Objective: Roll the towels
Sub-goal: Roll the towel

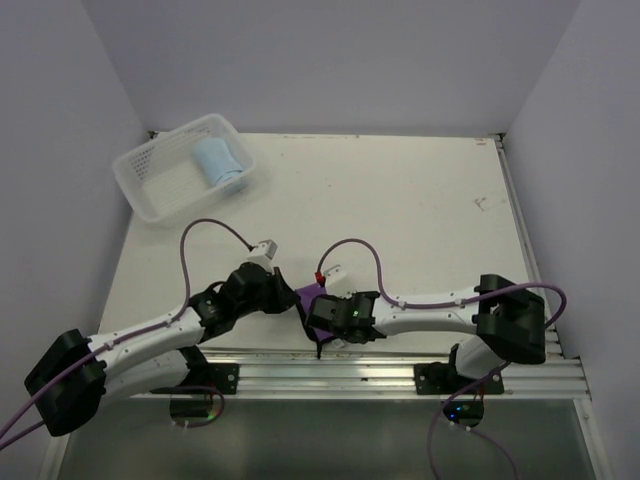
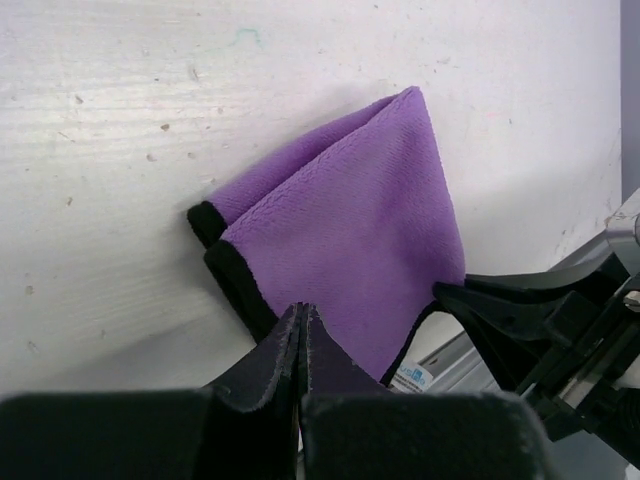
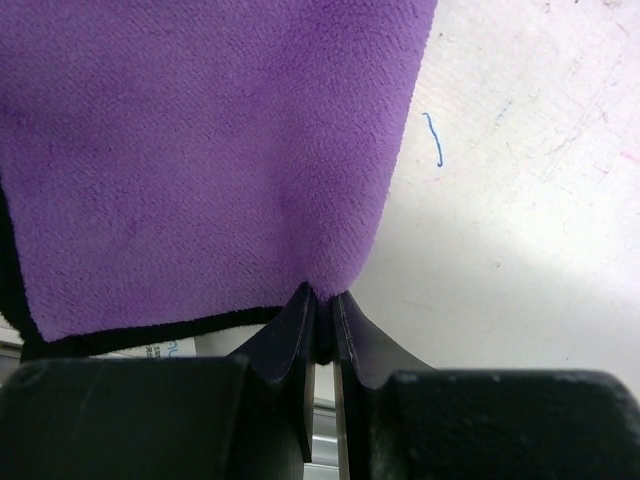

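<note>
The purple towel lies folded near the table's front edge, between my two grippers. In the left wrist view it shows a purple face with black trim, folded into a peak. My left gripper is shut on nothing, just above the towel, and shows from above. My right gripper is shut on a bottom corner of the towel, and shows from above. The light blue towel sits rolled inside the white basket at the back left.
An aluminium rail runs along the table's near edge just in front of the grippers. The right gripper's black fingers are close beside the left one. Grey walls enclose the table on three sides. A white label hangs from the towel's edge.
</note>
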Motion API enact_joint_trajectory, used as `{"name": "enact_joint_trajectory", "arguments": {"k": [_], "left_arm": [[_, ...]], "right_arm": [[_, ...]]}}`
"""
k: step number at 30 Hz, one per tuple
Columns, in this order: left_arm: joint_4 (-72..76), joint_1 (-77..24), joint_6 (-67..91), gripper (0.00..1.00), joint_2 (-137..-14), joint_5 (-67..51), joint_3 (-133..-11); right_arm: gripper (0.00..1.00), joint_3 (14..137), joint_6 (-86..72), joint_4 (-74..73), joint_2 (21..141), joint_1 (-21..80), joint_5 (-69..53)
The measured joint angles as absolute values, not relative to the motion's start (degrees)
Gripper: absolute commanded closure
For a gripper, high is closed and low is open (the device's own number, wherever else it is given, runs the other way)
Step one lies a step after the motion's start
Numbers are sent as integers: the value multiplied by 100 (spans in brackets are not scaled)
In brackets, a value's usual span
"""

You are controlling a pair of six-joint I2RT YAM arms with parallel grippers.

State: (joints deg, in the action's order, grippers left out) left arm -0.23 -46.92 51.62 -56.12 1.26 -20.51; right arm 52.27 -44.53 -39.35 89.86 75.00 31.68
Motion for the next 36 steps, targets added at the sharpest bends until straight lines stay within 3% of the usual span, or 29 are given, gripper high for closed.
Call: {"name": "enact_joint_trajectory", "arguments": {"k": [6, 19, 36], "left_arm": [[231, -4692, 5201, 100, -5881, -167, -2233], [1597, -4703, 5301, 100, -7802, -1015, -2954], [2058, -4742, 5310, 100, -8685, -1072, -3059]], "right_arm": [[95, 4954, -4257, -3728, 8635, 7548, 3391], [98, 4619, -4001, -3334, 8228, 7555, 3562], [100, 4650, -4005, -3424, 8637, 7736, 4001]]}}
